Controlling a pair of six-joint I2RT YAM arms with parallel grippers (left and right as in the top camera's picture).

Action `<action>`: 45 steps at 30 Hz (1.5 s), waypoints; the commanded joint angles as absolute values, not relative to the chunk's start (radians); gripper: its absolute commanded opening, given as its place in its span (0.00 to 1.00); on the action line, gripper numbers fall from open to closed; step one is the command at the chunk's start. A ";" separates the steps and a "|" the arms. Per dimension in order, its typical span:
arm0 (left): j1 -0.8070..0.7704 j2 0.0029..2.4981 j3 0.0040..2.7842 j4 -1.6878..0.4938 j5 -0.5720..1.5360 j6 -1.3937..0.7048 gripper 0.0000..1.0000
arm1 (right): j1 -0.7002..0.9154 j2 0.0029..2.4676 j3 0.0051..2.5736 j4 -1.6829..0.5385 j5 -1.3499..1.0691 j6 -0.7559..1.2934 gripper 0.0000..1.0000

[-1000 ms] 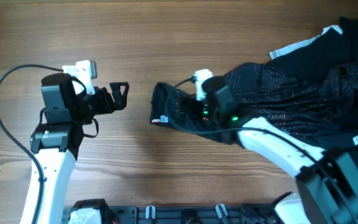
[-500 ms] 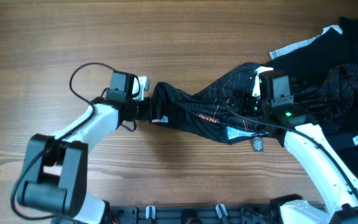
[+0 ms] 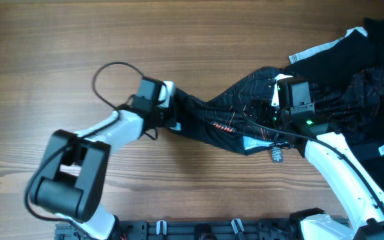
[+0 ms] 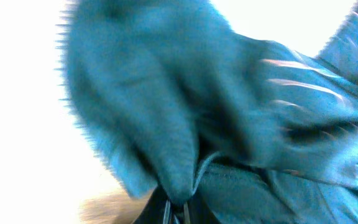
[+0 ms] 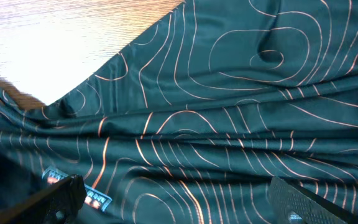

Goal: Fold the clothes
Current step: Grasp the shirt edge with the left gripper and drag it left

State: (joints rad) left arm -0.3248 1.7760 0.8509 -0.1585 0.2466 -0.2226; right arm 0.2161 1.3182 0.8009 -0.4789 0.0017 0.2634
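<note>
The clothes, a black jersey (image 3: 235,110) with thin orange contour lines, lie bunched in a long ridge across the middle of the wooden table. My left gripper (image 3: 170,117) is at the ridge's left tip. In the left wrist view it (image 4: 176,213) is shut on a pinched fold of the jersey (image 4: 229,124), which fills that view. My right gripper (image 3: 275,120) hovers over the jersey's middle. Its fingers (image 5: 61,196) stand wide apart, and the gripper (image 5: 179,198) is open with only printed fabric (image 5: 229,93) beneath. A small label (image 5: 82,190) lies by its left finger.
More dark cloth with a white stripe (image 3: 319,52) is heaped at the far right (image 3: 379,60). Bare wood table (image 3: 79,40) stretches to the left and back. A black rail (image 3: 212,230) runs along the front edge.
My left arm swung right to the jersey's left tip and its gripper shut on the fabric. My right gripper left that tip and drew back right, staying open.
</note>
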 commanded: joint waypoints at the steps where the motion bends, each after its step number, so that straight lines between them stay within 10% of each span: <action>1: -0.133 1.695 0.937 -0.175 0.004 -0.173 0.04 | 0.215 1.303 0.801 -0.480 0.027 0.262 1.00; 5: 0.121 1.683 1.178 -0.161 0.007 -0.208 0.04 | 0.215 1.303 0.801 -0.480 0.027 0.262 1.00; 8: 0.191 1.683 1.209 -0.213 0.109 -0.249 1.00 | 0.215 1.303 0.801 -0.480 0.027 0.262 1.00; 10: 0.197 1.683 1.209 -0.381 0.191 -0.264 1.00 | 0.215 1.303 0.801 -0.480 0.027 0.262 1.00; 15: 0.099 1.687 1.203 -0.817 0.303 -0.402 1.00 | 0.215 1.303 0.801 -0.480 0.027 0.262 1.00; 30: -0.262 1.809 0.967 -0.516 0.096 -0.667 1.00 | 0.215 1.303 0.801 -0.488 0.027 0.262 1.00; 32: -0.278 1.847 0.967 -0.495 0.095 -0.667 0.88 | 0.215 1.303 0.801 -0.495 0.027 0.262 1.00; 36: -0.252 1.851 0.967 -0.510 0.068 -0.655 0.04 | 0.215 1.303 0.801 -0.500 0.027 0.262 1.00; 45: 0.181 1.716 1.061 -0.654 -0.204 -0.532 0.04 | 0.215 1.303 0.801 -0.498 0.054 0.262 1.00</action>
State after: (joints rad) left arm 0.0051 1.7714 0.9977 -0.6594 -0.0319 -0.6048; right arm 0.2161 1.3178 0.8009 -0.5011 0.0257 0.2634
